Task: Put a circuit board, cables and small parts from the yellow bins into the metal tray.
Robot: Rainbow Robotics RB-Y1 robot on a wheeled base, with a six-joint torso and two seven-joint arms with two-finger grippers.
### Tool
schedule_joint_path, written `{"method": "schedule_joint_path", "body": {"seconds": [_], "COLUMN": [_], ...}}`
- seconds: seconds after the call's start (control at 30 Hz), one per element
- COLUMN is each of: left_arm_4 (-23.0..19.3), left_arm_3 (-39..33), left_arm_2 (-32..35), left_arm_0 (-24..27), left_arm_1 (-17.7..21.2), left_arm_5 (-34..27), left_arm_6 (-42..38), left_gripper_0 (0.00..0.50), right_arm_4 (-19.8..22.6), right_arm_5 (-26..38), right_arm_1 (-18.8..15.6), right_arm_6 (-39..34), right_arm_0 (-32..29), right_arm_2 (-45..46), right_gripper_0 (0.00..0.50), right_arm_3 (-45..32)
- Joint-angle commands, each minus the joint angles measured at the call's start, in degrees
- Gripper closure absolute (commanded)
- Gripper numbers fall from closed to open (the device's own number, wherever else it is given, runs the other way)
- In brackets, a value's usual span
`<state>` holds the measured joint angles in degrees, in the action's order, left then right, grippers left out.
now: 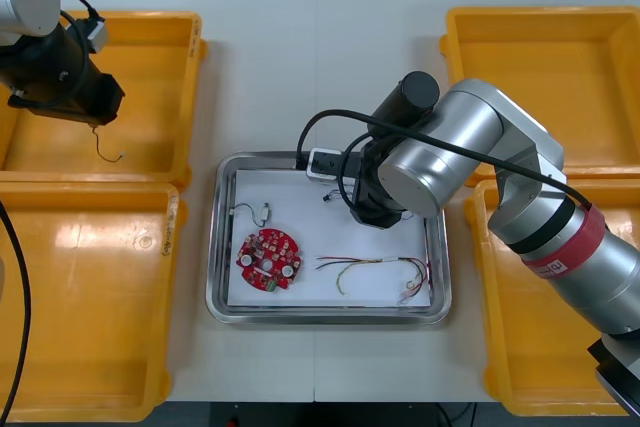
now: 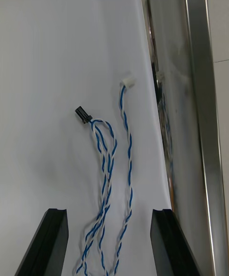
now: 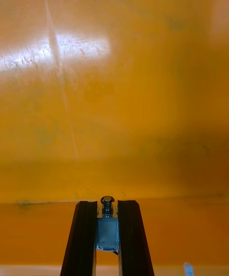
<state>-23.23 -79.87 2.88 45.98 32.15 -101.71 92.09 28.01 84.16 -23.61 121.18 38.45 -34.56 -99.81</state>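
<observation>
My right gripper (image 2: 109,238) hangs low over the white inside of the metal tray (image 1: 222,247), open. A twisted blue and white cable (image 2: 110,161) lies loose on the liner between its fingers, beside the tray's shiny wall (image 2: 195,114). A round red circuit board (image 1: 268,259), a short black cable (image 1: 252,212) and a red and yellow cable (image 1: 378,269) also lie in the tray. My left gripper (image 3: 108,205) is shut on a small metal part (image 3: 108,233) above the far left yellow bin (image 1: 160,42). A thin wire (image 1: 106,151) dangles below it.
Two yellow bins stand at each side: far left, near left (image 1: 90,297), far right (image 1: 540,57) and near right (image 1: 515,347). My right arm (image 1: 430,152) covers the tray's far right corner. A strip of bare table (image 1: 320,77) runs beyond the tray.
</observation>
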Motion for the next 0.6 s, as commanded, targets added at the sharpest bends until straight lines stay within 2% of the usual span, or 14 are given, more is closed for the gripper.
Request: {"method": "schedule_joint_path", "body": {"seconds": [0.03,0.2,0.37,0.6], "left_arm_4": [0.73,0.47,0.47,0.64], "left_arm_3": [-8.19,-15.14,-20.59,-26.21], "left_arm_2": [1.52,1.43,1.25,-2.26], "left_arm_0": [-2.65,-4.94,-6.43,-8.80], "left_arm_1": [1.60,-0.51,-2.97,-5.43], "left_arm_5": [-3.75,-7.36,-8.29,-8.29], "left_arm_6": [5.11,0.63,-2.71,-8.69], "left_gripper_0": [0.500,0.500,0.500,0.500], "right_arm_4": [-0.06,1.08,4.77,9.69], "right_arm_5": [-0.57,1.71,5.84,15.25], "right_arm_1": [-1.26,-1.26,-1.26,-1.26], "right_arm_6": [-0.51,-1.21,-1.91,-3.14], "right_arm_0": [0.14,0.75,2.07,5.15], "right_arm_2": [0.28,1.78,4.32,9.60], "right_gripper_0": [0.000,0.000,0.000,0.000], "right_arm_3": [-0.74,-1.27,-1.79,-3.02]}}
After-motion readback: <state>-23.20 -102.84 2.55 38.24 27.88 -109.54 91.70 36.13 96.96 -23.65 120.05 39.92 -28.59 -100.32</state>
